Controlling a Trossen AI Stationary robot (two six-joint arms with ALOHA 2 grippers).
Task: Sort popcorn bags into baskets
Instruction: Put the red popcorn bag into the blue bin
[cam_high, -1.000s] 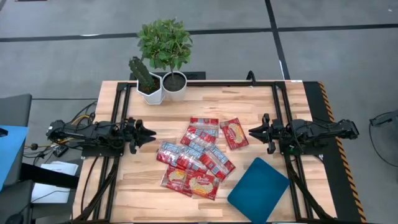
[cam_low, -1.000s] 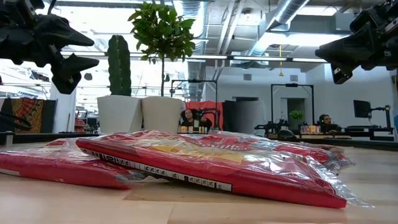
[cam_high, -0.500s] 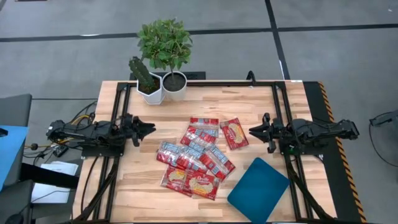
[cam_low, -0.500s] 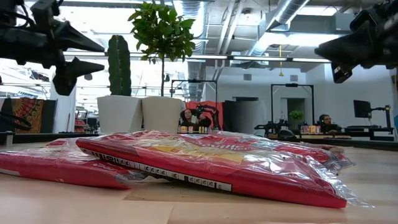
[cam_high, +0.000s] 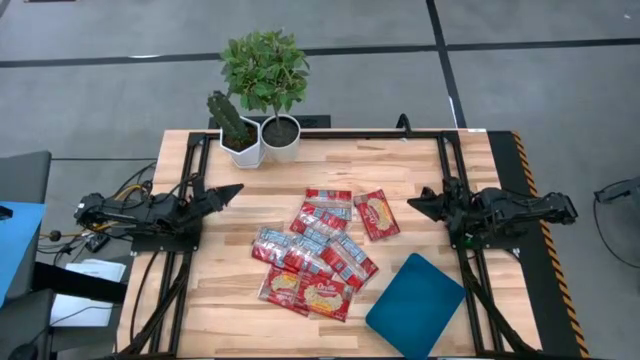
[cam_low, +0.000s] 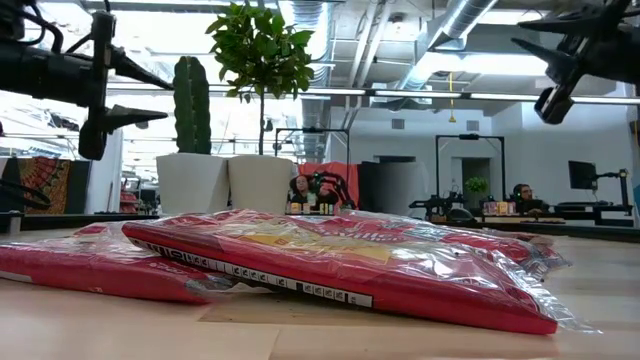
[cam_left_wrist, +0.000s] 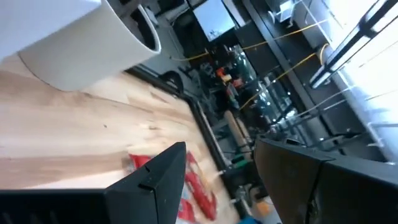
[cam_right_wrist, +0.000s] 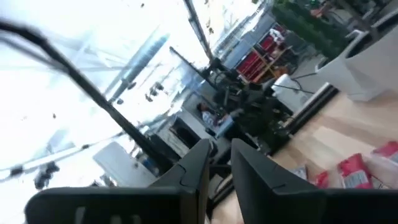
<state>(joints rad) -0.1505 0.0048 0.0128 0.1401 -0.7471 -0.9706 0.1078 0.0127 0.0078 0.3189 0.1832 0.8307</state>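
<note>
Several red popcorn bags (cam_high: 320, 252) lie flat in an overlapping pile at the table's middle, and fill the foreground of the low view (cam_low: 330, 255). The teal basket (cam_high: 415, 305) rests flat near the table's near right corner, with no bag in it. My left gripper (cam_high: 232, 189) hovers open left of the pile, above the table (cam_low: 140, 95). My right gripper (cam_high: 412, 203) hovers open to the right of the pile, also raised (cam_low: 535, 70). Both wrist views look over the table into the room, with a few bags low in the picture (cam_left_wrist: 193, 186) (cam_right_wrist: 354, 171).
Two white plant pots stand at the table's far edge, one with a cactus (cam_high: 240, 150) and one with a leafy plant (cam_high: 281, 138). Bare wood lies between each gripper and the pile. Black frame rails (cam_high: 450, 170) run along both sides of the table.
Both grippers have rolled about their wrists and tipped upward, the right one rising in the low view. The left gripper has also swung a little toward the far edge. The bags and basket have not moved.
</note>
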